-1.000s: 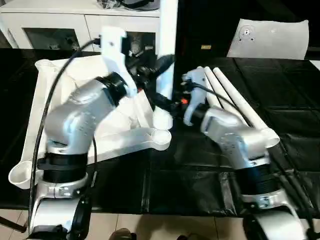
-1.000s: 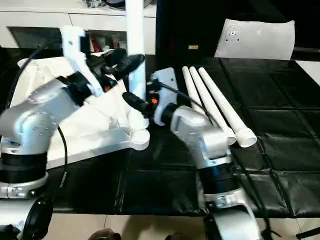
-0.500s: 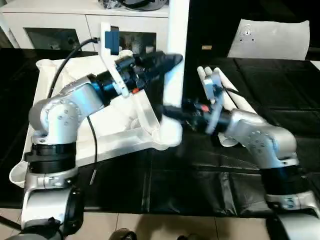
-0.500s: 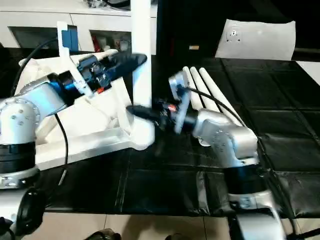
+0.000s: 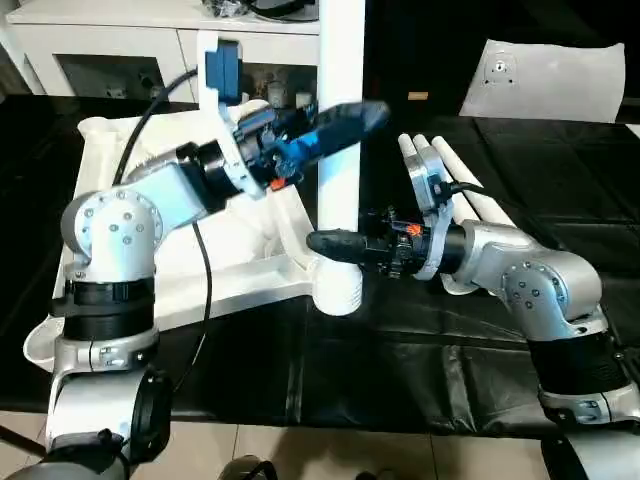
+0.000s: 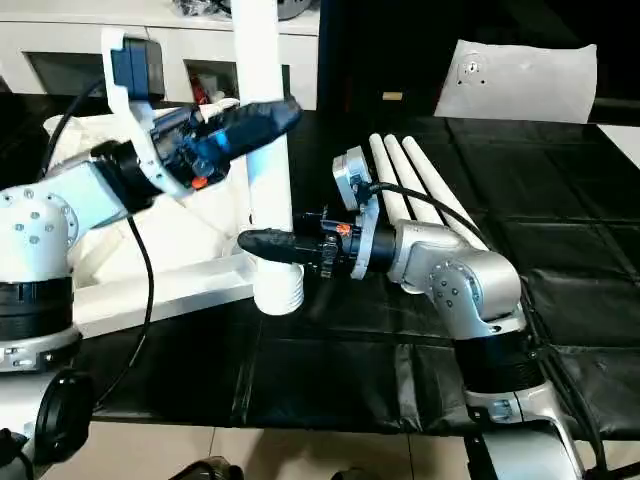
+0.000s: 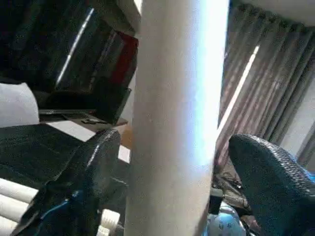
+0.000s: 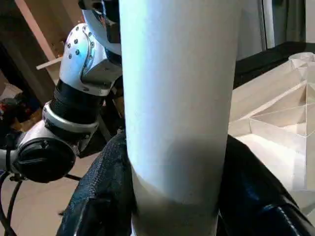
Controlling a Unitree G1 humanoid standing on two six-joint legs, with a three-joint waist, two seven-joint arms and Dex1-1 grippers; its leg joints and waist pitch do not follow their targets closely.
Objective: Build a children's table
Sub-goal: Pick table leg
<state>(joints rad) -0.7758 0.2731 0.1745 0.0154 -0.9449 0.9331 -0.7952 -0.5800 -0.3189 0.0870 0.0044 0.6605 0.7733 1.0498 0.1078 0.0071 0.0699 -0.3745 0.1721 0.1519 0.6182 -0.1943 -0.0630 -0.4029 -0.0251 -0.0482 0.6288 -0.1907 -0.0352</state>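
Over the last second the upright leg (image 5: 340, 130) had stayed nearly vertical at centre frame, its ribbed foot (image 5: 337, 290) at the near corner of the table top (image 5: 150, 270), not yet seated in the socket. The right gripper (image 5: 335, 243) clamped the leg low down, while the left gripper (image 5: 345, 120) straddled it higher, its fingers (image 7: 83, 172) spread with a gap showing. Three spare legs (image 5: 470, 200) lay at centre right. The first leg was not yet fitted.
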